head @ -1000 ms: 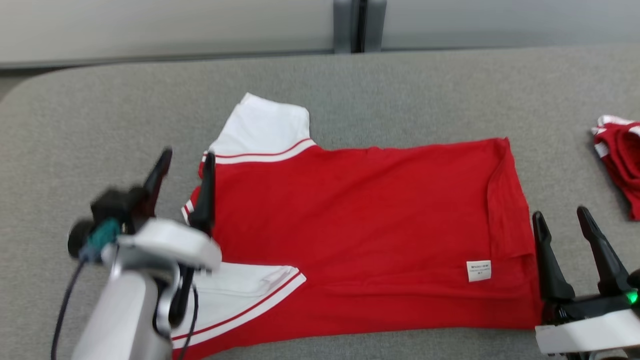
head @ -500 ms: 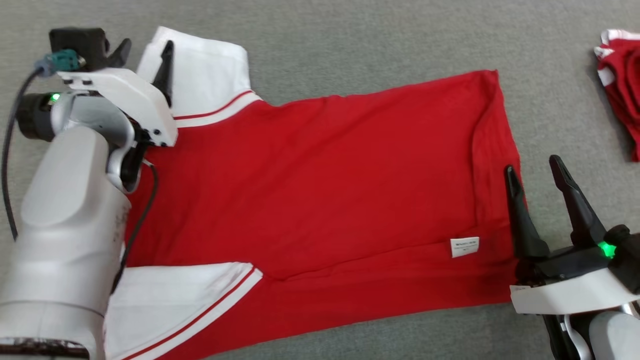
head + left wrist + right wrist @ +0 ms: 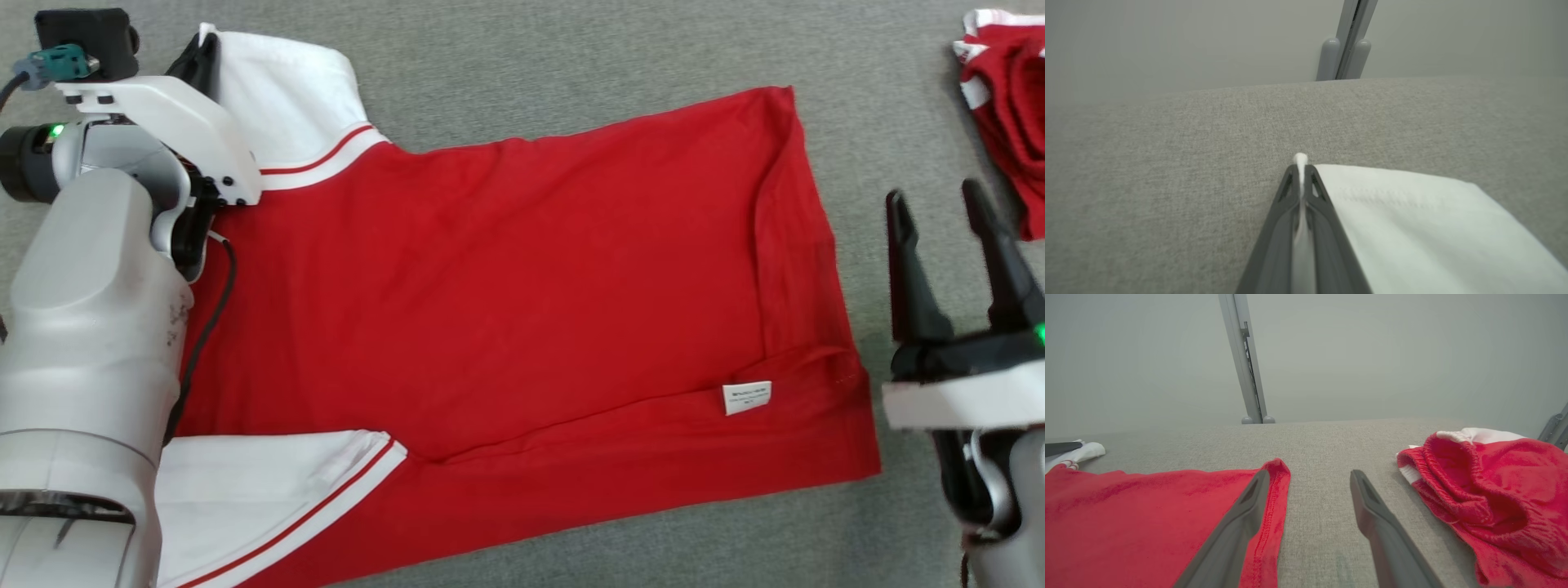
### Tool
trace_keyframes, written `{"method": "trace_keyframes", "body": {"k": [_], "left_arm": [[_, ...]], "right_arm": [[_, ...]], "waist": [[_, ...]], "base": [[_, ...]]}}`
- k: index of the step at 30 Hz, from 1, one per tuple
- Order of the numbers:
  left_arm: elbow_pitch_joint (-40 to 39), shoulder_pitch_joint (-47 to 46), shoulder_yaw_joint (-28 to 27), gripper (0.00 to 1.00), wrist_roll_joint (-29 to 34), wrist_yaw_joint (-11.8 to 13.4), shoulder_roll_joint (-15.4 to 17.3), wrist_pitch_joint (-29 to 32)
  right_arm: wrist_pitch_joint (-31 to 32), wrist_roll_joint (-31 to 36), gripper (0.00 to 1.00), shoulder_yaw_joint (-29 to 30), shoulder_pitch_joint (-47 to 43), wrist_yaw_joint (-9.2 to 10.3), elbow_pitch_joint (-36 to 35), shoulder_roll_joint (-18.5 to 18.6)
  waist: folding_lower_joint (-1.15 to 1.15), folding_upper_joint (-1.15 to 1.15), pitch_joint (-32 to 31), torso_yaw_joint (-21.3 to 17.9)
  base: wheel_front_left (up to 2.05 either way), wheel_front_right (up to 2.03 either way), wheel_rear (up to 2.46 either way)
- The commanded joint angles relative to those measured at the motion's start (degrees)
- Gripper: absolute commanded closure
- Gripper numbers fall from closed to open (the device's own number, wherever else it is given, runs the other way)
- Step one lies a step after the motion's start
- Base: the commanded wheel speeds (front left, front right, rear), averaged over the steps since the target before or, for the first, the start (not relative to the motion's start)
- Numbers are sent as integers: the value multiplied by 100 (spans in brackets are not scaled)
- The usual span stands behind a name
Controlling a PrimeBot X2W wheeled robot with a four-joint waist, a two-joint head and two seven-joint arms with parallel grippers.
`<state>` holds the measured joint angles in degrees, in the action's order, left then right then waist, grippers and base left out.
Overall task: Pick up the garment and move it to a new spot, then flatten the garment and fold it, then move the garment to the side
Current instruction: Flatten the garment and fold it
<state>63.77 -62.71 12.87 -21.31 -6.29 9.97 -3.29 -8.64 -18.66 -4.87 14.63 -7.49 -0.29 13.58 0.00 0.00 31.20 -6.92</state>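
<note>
Grey woven cloth (image 3: pixel 571 49) covered the whole work surface, with a fine, even weave, and it ran back to a straight far edge. Behind that edge you had a plain pale grey wall (image 3: pixel 1372 355), divided by a narrow metal post (image 3: pixel 1345 41) with two rounded feet where it met the surface.

On the cloth the red T-shirt (image 3: pixel 506 278) lay spread flat. Its body was across the middle of the head view, with the hem toward the robot's right and the two white sleeves toward its left. A small white label (image 3: pixel 747 398) was showing near the hem.

Your left gripper (image 3: pixel 200 61) was at the far sleeve (image 3: pixel 286 98). Its fingers were pressed together on the outer corner of that sleeve. In the left wrist view a thin strip of white fabric stood between them and came out a little past the tips. The near sleeve (image 3: pixel 261 490) lay flat, partly hidden by the pale left forearm (image 3: pixel 90 327).

Your right gripper (image 3: pixel 933 193) stood with its fingers apart and nothing between them, just beside the hem. Farther to the right a second red garment (image 3: pixel 1004 114), crumpled and with white trim, lay apart from the T-shirt.
</note>
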Motion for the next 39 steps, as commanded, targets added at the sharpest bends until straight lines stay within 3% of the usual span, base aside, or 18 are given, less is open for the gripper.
{"method": "trace_keyframes", "body": {"k": [1,8,13,14,15,17,20,25,34,39], "left_arm": [[72,-10,29,100,11,-17,-4,-62],[101,-311,256,100,20,-89,-314,-726],[13,-349,448,100,-58,-118,-485,-1018],[-18,-338,482,100,-64,-122,-501,-1059],[-52,-316,514,100,-83,-125,-510,-1093],[-183,-246,576,100,-159,-117,-549,-1144],[-445,-114,607,100,-251,-118,-526,-1184],[-1607,265,268,100,-312,-119,-292,-1190],[-3363,1472,-357,100,-210,-92,-181,-1184],[-4577,2708,-702,100,-198,1,-229,-1185]], "right_arm": [[8,-33,0,-9,160,0,65,67],[334,-264,0,-396,1344,1,917,532],[952,-573,0,-728,1882,1,1796,855],[1056,-661,38,-762,1973,0,1897,893],[1179,-747,67,-785,2015,0,1999,926],[1330,-878,100,-841,2093,0,2101,1016],[1432,-1042,100,-858,2162,1,2141,1144],[998,-1102,100,-615,2222,1,1851,1254],[700,-1407,100,-449,1732,1,1420,1062],[497,-1915,100,-275,1057,1,1138,916]], "waist": [[0,0,11,91],[0,0,114,595],[0,0,124,889],[0,0,122,934],[0,0,114,970],[0,0,100,1014],[0,0,64,1075],[0,0,-6,1134],[0,0,-195,1100],[0,0,-342,1093]], "base": [[0,0,0],[0,0,0],[0,0,0],[0,0,0],[0,0,0],[0,0,0],[0,0,0],[0,0,0],[0,0,0],[0,0,0]]}}
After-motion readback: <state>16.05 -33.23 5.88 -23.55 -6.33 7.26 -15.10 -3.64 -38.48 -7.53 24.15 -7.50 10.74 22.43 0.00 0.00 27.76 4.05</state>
